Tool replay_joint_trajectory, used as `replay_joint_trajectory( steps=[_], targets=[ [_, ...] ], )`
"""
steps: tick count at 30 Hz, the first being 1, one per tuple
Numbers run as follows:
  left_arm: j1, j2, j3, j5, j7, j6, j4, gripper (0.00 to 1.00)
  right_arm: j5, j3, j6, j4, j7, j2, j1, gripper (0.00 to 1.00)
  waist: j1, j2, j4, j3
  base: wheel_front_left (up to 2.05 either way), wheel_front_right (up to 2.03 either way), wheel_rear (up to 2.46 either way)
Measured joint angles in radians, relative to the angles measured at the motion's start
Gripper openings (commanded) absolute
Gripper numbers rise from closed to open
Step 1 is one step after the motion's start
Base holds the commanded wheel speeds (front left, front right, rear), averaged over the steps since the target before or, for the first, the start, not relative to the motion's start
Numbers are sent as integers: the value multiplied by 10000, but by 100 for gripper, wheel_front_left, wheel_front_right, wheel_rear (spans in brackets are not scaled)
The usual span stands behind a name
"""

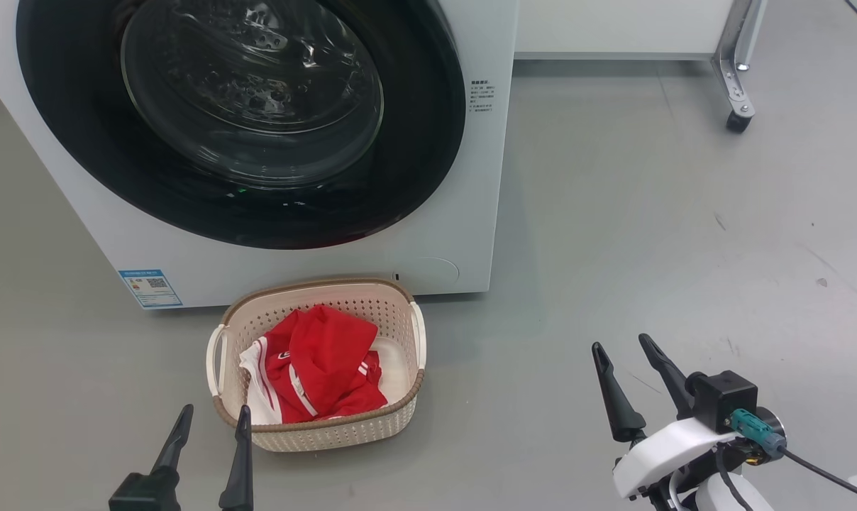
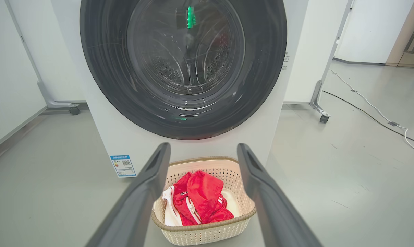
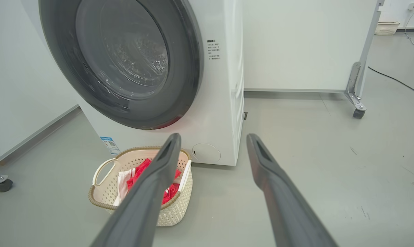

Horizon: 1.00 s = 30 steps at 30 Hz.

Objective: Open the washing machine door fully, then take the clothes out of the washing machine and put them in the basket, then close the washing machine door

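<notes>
The white washing machine [image 1: 478, 213] stands ahead with its round black-rimmed door [image 1: 428, 142] shut flat against the front. Through the glass the steel drum [image 2: 186, 65] shows. The cream basket [image 1: 393, 294] sits on the floor right before the machine, holding the red clothes [image 1: 322, 369] with white stripes. My left gripper [image 1: 212, 419] is open, held up in the air above and back from the basket, nothing between its fingers. My right gripper [image 1: 623, 351] is open over bare floor well right of the basket. The left wrist view looks over the basket [image 2: 207, 233] and clothes [image 2: 200, 195] at the door [image 2: 100, 79].
A white panel on a wheeled metal foot [image 1: 737, 106] stands behind and to the right of the machine. A cable [image 2: 371, 106] runs over the grey floor at the far right. Another wheeled panel foot [image 2: 73, 109] stands left of the machine.
</notes>
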Motion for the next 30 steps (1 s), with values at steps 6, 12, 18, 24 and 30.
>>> replay_joint_trajectory(
  steps=[6,12,18,24,30],
  targets=[
    [65,0,4,0,13,54,-21,100,-73,10,-86,-125,0,19,201,100,0,0,-30,-46,0,0,0],
    [151,8,0,6,42,136,-50,100,-178,13,-157,-242,0,29,311,100,0,0,-34,-69,0,0,0],
    [151,56,-6,140,44,230,-79,100,-274,33,-167,-330,0,29,357,100,0,0,-9,-77,0,0,0],
    [151,63,2,196,54,303,-113,100,-278,33,-234,-387,0,27,366,100,0,0,11,-95,0,0,0],
    [152,61,0,192,56,305,-148,100,-278,33,-234,-416,0,29,411,100,0,0,2,-119,0,0,0]
  ],
)
